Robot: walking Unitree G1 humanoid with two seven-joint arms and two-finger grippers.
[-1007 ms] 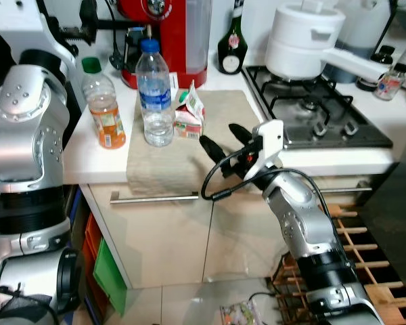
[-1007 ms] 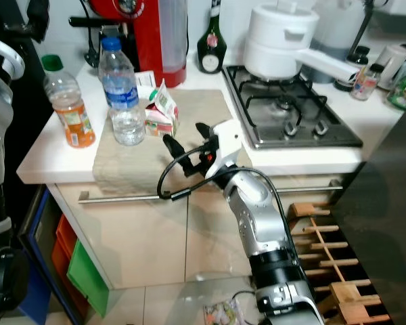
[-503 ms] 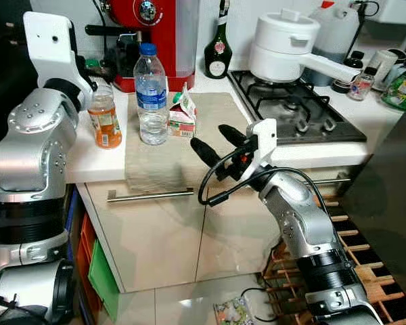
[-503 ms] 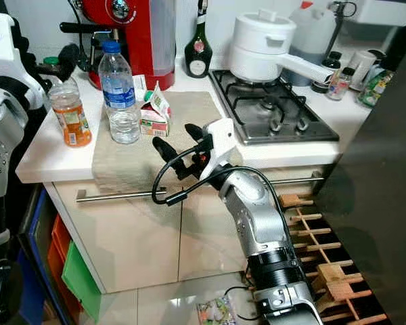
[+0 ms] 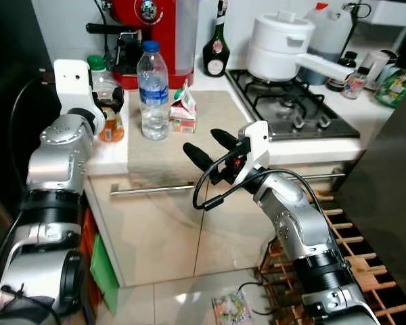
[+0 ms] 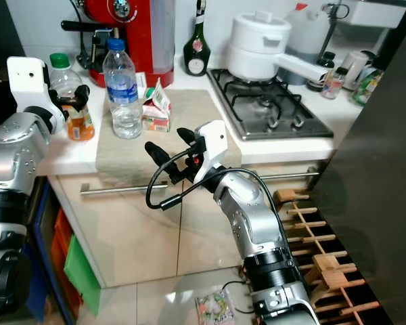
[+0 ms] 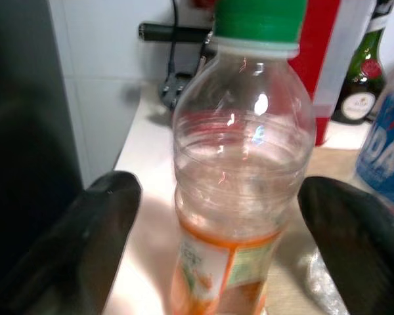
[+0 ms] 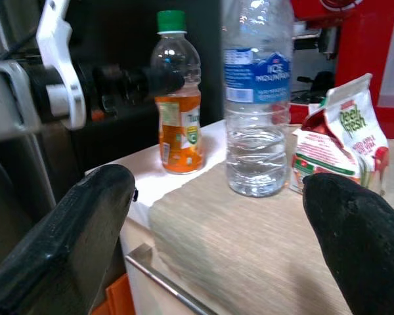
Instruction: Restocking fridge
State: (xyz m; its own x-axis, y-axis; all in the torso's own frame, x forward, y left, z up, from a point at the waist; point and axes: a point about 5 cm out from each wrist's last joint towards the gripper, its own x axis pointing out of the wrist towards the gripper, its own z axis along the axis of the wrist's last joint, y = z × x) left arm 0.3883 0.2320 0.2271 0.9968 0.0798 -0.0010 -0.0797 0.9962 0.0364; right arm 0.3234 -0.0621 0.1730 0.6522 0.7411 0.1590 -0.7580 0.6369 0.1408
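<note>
Orange bottle (image 5: 107,101) standing at desk (image 5: 115,157) left end, left pincer (image 6: 73,97) fingers spreading either side of it, gaps showing on both flanks. Water bottle (image 5: 153,91) rising just beside, narrowing room on that side. Carton (image 5: 185,114) sitting next to water bottle, crowding mat (image 5: 189,142) rear. Red machine (image 5: 155,37) blocking behind all three. Mat front lying bare; right pincer (image 5: 210,147) hovering there, fingers apart, facing bottles unobstructed. Hob (image 5: 291,115) and white pot (image 5: 284,47) occupying desk's right part. Dark panel (image 6: 375,169) walling far right.

"ICE MOUNTAIN" on the water bottle (image 8: 257,98); "Peel Fresh" on the carton (image 8: 338,141).
</note>
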